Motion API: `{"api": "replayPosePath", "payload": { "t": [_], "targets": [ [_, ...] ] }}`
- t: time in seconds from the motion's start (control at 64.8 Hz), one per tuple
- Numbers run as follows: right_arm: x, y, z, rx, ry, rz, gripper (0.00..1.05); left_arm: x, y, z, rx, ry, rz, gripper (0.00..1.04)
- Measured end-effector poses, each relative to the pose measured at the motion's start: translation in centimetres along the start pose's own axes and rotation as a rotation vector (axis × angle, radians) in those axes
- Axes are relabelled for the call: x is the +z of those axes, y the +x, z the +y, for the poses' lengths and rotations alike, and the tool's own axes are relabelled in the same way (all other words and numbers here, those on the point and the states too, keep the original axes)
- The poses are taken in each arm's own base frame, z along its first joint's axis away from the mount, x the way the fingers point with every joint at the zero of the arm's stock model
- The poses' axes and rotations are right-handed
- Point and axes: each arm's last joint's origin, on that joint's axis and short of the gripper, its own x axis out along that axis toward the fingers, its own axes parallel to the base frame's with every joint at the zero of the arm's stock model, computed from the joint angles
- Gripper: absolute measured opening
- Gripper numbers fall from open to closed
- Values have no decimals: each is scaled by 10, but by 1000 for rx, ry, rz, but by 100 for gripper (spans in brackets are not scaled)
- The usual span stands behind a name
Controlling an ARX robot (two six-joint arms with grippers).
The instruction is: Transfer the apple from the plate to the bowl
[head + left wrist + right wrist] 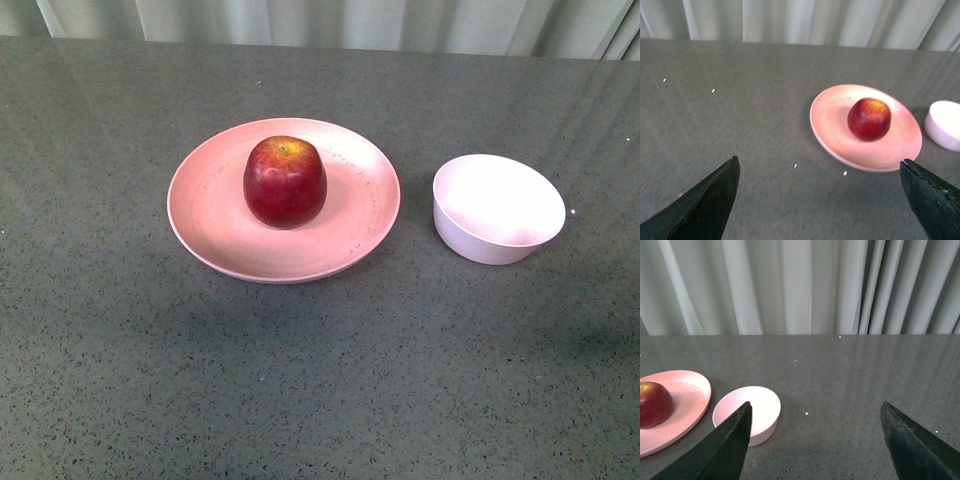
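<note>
Pale curtains [300, 20] back the grey worktop [320, 380]. The apple [285, 182] sits on the plate [200, 215], with the bowl [497, 215] beside it. The left claw [818, 161] and right claw [815, 404] gape empty. A round apple may slip when pinched, and the snug bowl could tip.

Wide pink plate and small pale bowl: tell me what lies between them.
Only bare speckled grey tabletop. The front view shows the wide pink plate and the small pale bowl standing apart, nothing in the gap.
</note>
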Motion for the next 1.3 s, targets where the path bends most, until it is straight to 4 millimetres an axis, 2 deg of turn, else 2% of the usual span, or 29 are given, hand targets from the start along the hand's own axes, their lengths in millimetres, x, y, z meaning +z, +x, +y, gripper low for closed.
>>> {"api": "replayPosePath", "payload": {
  "t": [0.062, 0.17, 0.309, 0.417, 0.586, 0.741, 0.972, 1.296],
  "targets": [
    [0, 0, 0, 0, 0, 0, 97, 16, 26, -9, -42, 10, -13, 96],
    [0, 0, 0, 0, 0, 0, 96, 32, 77, -30, -93, 45, 0, 96],
    [0, 0, 0, 0, 0, 0, 96, 31, 145, -65, -159, 99, 86, 96],
    [0, 0, 0, 0, 0, 0, 96, 23, 183, -80, -165, 126, 134, 96],
    [0, 0, 0, 0, 0, 0, 96, 11, 211, -93, -165, 156, 173, 96],
    [0, 0, 0, 0, 0, 0, 96, 1, 229, -100, -154, 185, 206, 96],
    [0, 0, 0, 0, 0, 0, 96, -10, 249, -99, -114, 200, 249, 96],
    [0, 0, 0, 0, 0, 0, 96, -26, 264, -95, -73, 210, 312, 96]
  ]
}}
